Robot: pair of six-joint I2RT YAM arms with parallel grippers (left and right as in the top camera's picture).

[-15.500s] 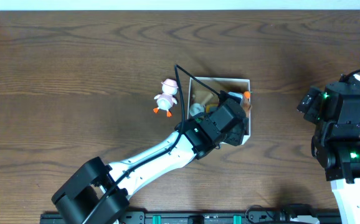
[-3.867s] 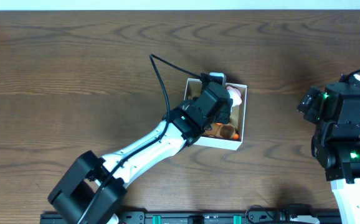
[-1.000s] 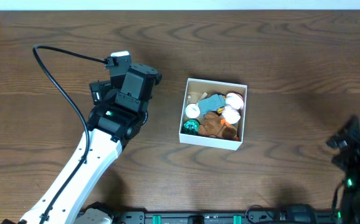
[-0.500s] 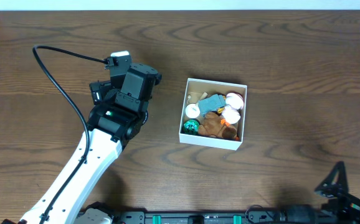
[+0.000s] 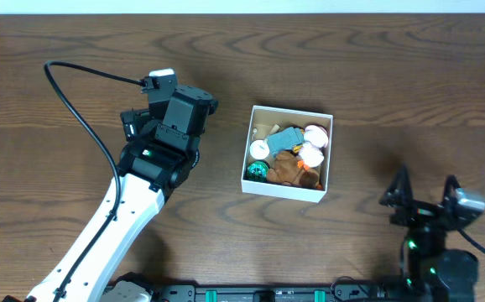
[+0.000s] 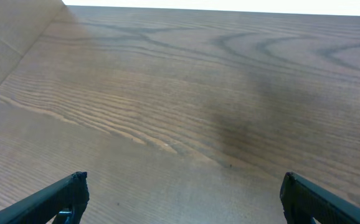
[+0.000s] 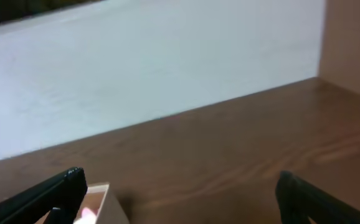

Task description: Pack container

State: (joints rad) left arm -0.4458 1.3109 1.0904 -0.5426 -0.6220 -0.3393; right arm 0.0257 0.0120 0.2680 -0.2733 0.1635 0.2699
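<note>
The container (image 5: 327, 159) is a square white-walled cardboard box at the table's middle, holding several small toys: a white and pink duck, a brown plush, a grey-blue piece, a green ball. My left gripper (image 5: 184, 105) is left of the box, apart from it, open and empty over bare wood (image 6: 180, 193). My right gripper (image 5: 425, 195) is at the front right, well above the table, open and empty (image 7: 180, 193). A corner of the container (image 7: 99, 196) shows at the lower left of the right wrist view.
A black cable (image 5: 75, 92) loops from the left arm over the table's left side. A white wall (image 7: 155, 62) rises behind the table's far edge.
The right arm has moved to the front right, its open gripper pointing up the table. The left arm has moved left, away from the box; the box has not moved.
</note>
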